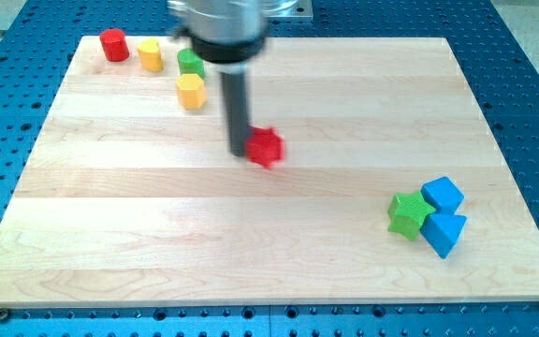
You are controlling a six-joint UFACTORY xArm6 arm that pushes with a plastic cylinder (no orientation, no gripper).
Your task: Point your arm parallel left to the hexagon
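Grasping nothing beside the red block (267,147), my tip (239,153) should circle below the yellow hexagon (191,91), stopping level left.

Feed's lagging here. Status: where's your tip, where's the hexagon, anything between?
My tip down at the red block's left edge, mid-board. Yellow hexagon up-left of tip, green block just above it. Nothing between tip and hexagon.

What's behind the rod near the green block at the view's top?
The arm housing covers at most the edge of the green block; nearly all of it shows. My tip touches the red block.
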